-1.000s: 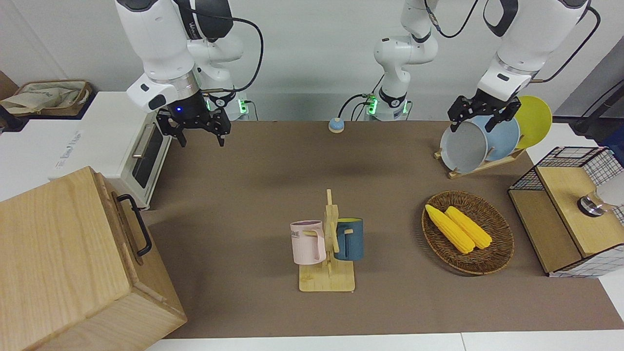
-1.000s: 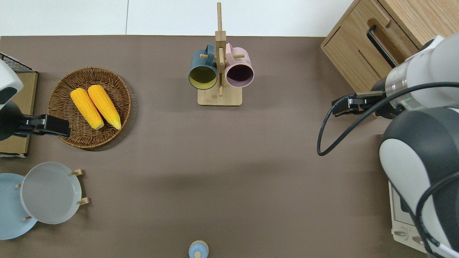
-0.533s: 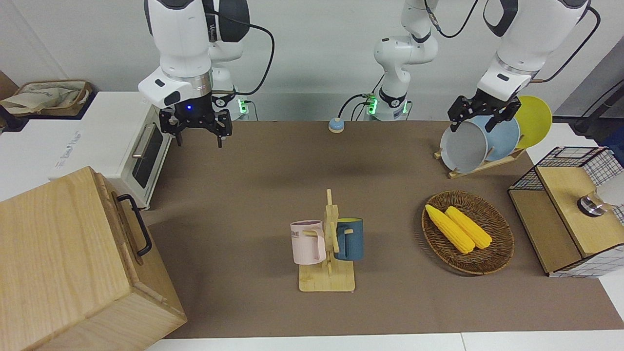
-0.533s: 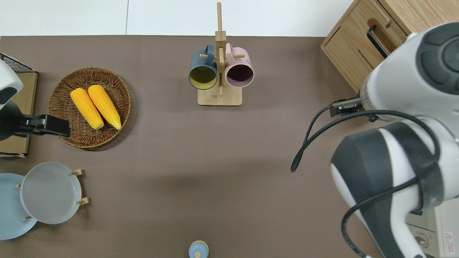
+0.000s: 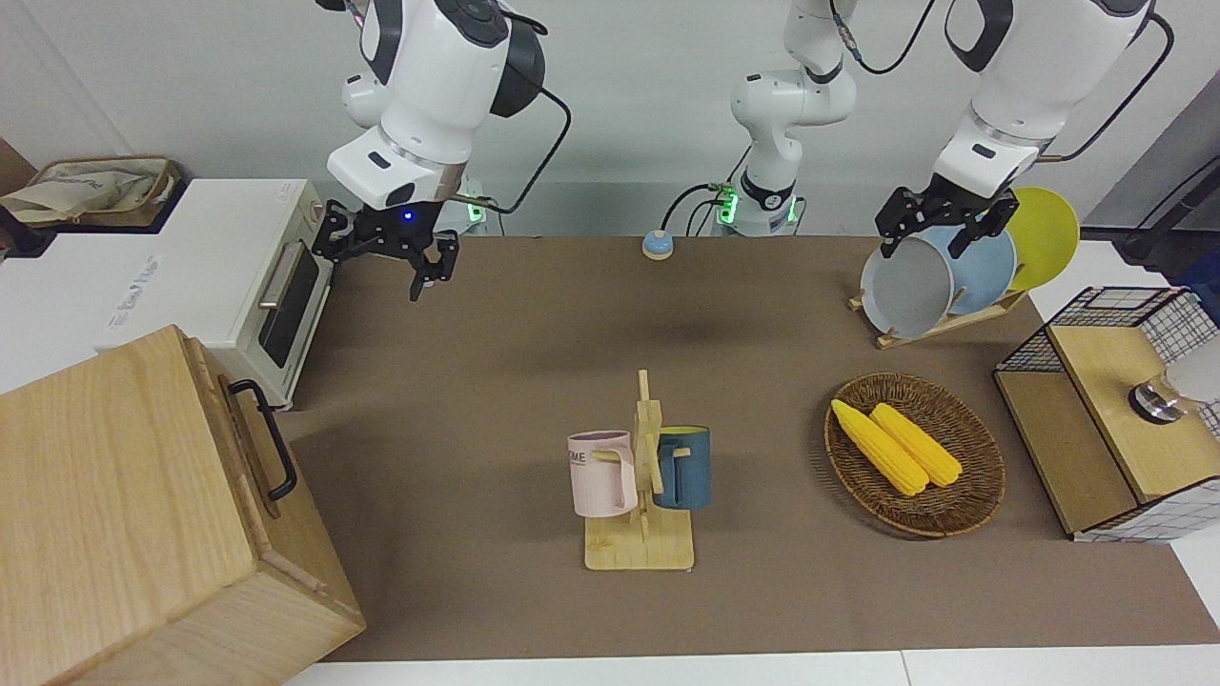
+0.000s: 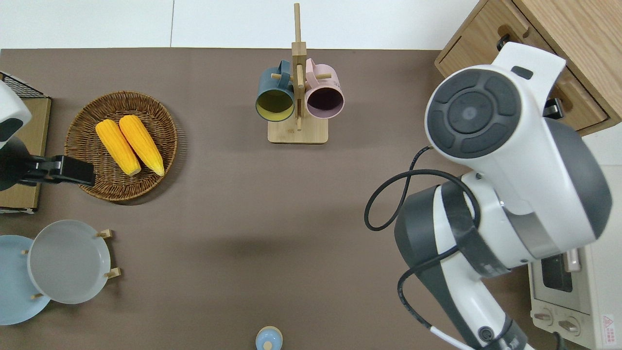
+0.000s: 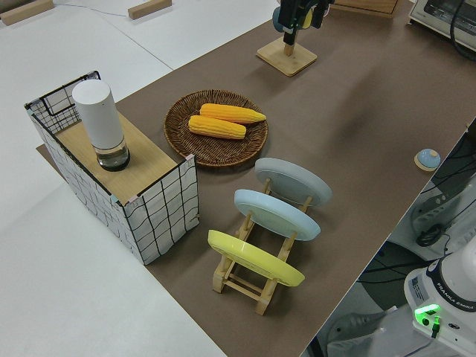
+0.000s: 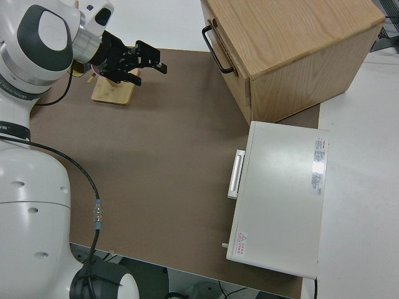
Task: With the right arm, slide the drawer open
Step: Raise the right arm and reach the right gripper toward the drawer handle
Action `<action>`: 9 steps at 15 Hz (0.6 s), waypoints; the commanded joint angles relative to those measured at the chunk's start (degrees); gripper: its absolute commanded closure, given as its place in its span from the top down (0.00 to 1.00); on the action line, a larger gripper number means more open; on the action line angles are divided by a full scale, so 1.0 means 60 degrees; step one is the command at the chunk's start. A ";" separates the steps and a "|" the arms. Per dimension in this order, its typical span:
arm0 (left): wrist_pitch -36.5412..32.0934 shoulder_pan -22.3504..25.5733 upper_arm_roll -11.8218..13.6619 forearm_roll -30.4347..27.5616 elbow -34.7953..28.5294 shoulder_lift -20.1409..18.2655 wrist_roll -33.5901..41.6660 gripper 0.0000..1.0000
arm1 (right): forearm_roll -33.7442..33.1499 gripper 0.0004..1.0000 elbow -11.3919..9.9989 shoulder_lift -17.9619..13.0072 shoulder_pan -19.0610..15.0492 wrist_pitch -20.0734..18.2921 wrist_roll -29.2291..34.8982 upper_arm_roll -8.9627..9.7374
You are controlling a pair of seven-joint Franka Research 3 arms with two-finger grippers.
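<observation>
The wide shallow pale-wood drawer with its black metal bar handle sits in the big pale-wood box cabinet, which stands at the corner of the table on the right arm's end, at the edge farthest from the robots. The drawer looks fully closed: its front lies flush with the cabinet face in the front view and the right side view, and nothing touches the handle.

The white jointed right arm has swung its upper part across in the last second; in the overhead view it now covers much of the cabinet front, where a moment ago only the wrist showed there. Its black fingered right gripper, with the small blue wrist light above it, has moved a little toward the cabinet and has turned. It hangs in the air, well apart from the handle. The jaws stand apart and hold nothing; they are fully open.

So the arm seems to be re-orienting for its approach, not pulling yet. The task is at its beginning: the gripper must come to the handle, close on the bar, then draw it outward.

The left arm is parked. Its left gripper is empty, with the fingers spread.
</observation>
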 commanded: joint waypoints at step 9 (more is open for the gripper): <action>-0.0188 0.0051 -0.0066 0.0164 0.0234 0.0109 0.0078 0.99 | -0.4179 0.99 -0.0730 0.0763 0.0591 0.0237 -0.0050 0.0053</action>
